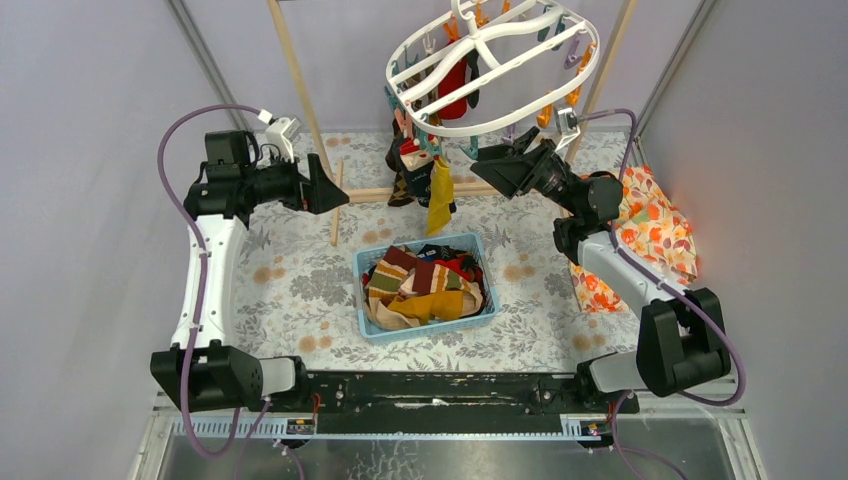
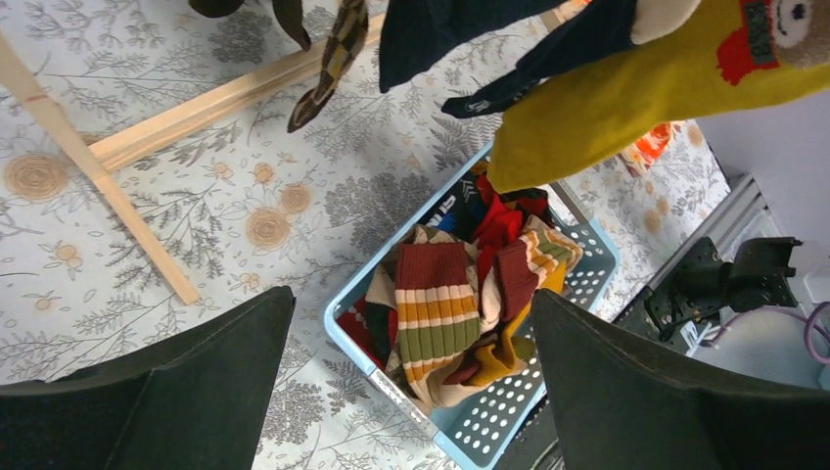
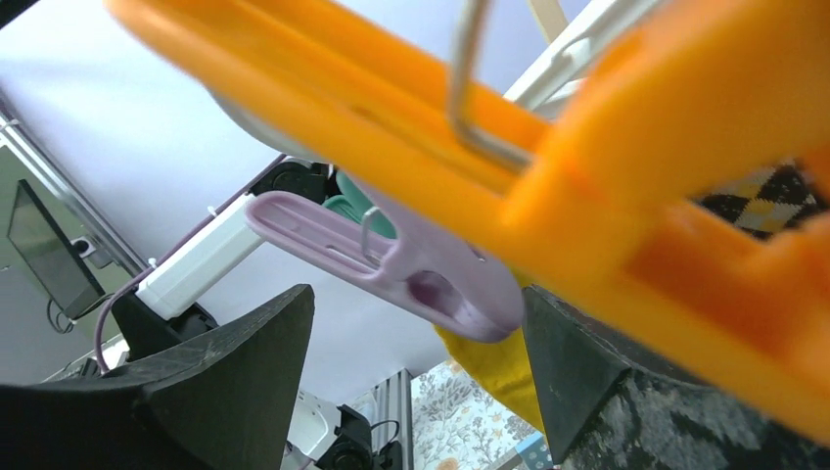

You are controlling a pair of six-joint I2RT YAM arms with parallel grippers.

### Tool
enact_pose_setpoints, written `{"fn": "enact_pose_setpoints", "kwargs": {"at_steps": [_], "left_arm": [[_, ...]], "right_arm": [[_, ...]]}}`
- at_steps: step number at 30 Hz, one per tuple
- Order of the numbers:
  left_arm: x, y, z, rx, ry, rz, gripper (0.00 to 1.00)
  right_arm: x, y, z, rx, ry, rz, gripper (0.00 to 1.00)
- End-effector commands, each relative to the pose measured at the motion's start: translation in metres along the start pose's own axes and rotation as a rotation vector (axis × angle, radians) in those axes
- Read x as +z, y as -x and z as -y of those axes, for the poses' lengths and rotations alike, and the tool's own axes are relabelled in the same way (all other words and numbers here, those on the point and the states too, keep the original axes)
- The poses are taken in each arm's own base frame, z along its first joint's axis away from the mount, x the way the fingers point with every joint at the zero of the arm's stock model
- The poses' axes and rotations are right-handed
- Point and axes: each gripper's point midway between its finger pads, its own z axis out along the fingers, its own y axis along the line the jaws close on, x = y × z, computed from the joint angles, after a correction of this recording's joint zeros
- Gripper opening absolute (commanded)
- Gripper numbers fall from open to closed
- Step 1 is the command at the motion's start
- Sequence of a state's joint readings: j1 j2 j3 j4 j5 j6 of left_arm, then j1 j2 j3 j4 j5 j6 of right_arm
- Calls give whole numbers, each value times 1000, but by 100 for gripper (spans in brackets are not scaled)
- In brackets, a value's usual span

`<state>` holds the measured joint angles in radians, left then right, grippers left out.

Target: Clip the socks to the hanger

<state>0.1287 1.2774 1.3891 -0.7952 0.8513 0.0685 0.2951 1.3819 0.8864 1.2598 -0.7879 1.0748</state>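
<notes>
The white oval hanger [image 1: 497, 62] hangs at the top centre with dangling clips. A red sock [image 1: 455, 90], a brown argyle sock [image 1: 402, 185] and a mustard yellow sock [image 1: 439, 195] hang from it. More socks [image 1: 425, 285] fill a blue basket [image 1: 372, 330]; the striped sock [image 2: 431, 318] lies on top. My left gripper [image 1: 335, 188] is open and empty, left of the hanging socks. My right gripper [image 1: 490, 165] is open under the hanger's front rim. In the right wrist view a pink clip [image 3: 391, 259] and an orange clip [image 3: 587, 176] hang just above the gripper [image 3: 416, 362].
A wooden rail frame [image 1: 300, 95] stands behind, with its base bars [image 1: 370, 195] on the floral tablecloth. An orange floral cloth [image 1: 650, 235] lies at the right under the right arm. Grey walls close in both sides.
</notes>
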Motion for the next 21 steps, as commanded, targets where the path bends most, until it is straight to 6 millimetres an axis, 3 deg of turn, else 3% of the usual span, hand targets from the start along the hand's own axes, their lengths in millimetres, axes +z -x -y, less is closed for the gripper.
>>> {"fn": "enact_pose_setpoints", "kwargs": {"at_steps": [1,7,21], "left_arm": [[-5,4,21,36,-53,3,99],[-6,5,27,37,-61,-3,99],[-12,12,31,50,-41,13,99]], "right_arm": [[10,23,-44,-94,153,63,83],[14,28,-50,-91,195,96,76],[20,12,-52,-69,192,113,56]]}}
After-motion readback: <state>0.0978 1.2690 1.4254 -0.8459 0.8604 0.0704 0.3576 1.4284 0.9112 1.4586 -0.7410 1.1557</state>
